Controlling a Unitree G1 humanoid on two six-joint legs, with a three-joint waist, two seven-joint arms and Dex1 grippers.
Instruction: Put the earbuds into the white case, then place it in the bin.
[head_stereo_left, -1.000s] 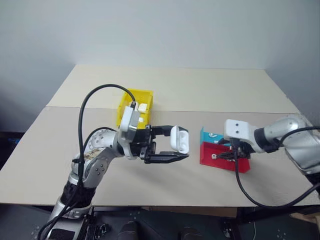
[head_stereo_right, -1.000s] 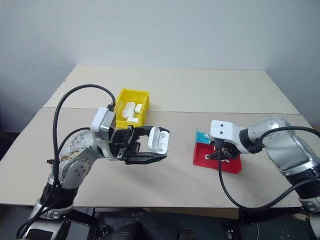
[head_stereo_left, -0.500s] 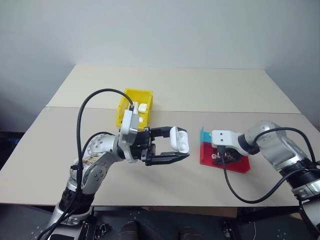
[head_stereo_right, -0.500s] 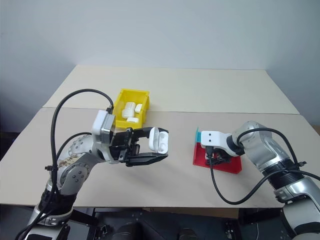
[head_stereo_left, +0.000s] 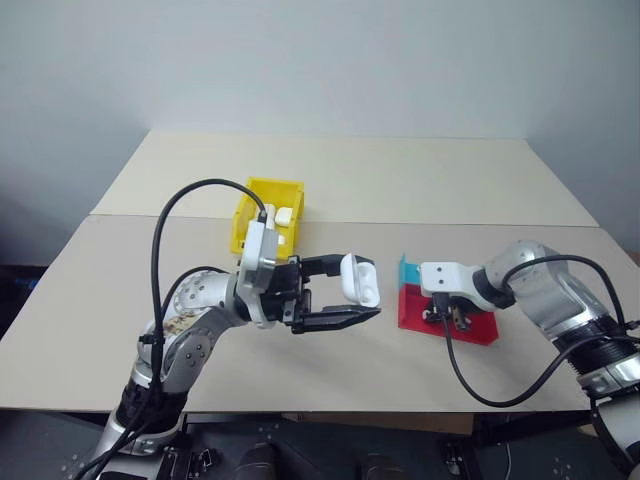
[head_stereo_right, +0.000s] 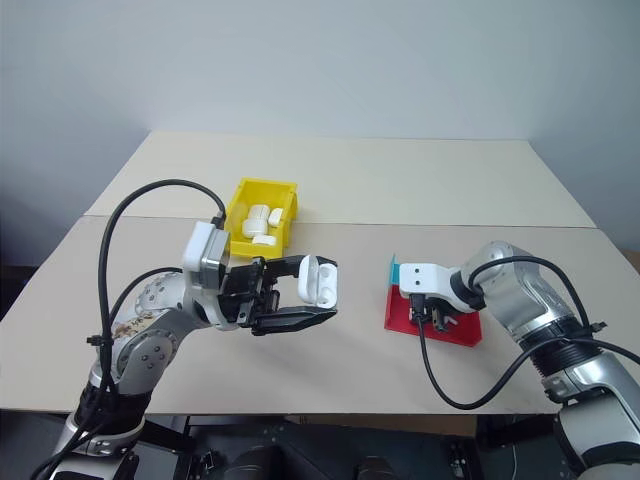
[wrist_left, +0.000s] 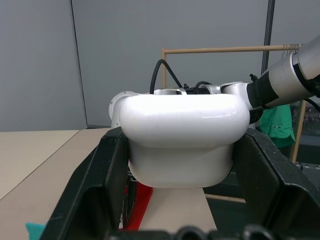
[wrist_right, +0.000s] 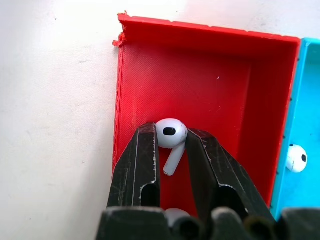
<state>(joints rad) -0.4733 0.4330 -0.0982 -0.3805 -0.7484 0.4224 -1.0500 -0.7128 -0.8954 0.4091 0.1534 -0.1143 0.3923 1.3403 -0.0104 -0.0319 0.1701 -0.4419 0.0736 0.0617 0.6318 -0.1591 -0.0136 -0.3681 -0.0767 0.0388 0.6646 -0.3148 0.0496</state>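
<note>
R gripper (wrist_right: 171, 150) has its two black fingers pinched on a tiny glossy white plastic earbud (wrist_right: 170, 134) w/ short stem, inside the shallow red plastic tray (wrist_right: 210, 85) near the right front edge of the beige table (head_stereo_left: 400, 180); the stem hangs between the fingers, the bulb sits at the tips. A 2nd earbud (wrist_right: 296, 158) lies in the teal tray (wrist_right: 300, 125) touching the red one. L gripper (head_stereo_left: 340, 300) is clamped on the small glossy white rounded case w/ flip lid (head_stereo_left: 359, 279), held up off the table near its front middle, lid open, apart from the trays. Small bright yellow open-topped plastic bin (head_stereo_left: 268, 212) sits left of table centre, w/ other white cases in it. Handling, as I judge it: the bud is v. light, rigid, slick and rounded, so it can squirt out of a hard pinch; best held across the bulb/stem junction, moderate force. Case is stiff and smooth too; hold the body's flat sides, keep clear of lid and hinge.
</note>
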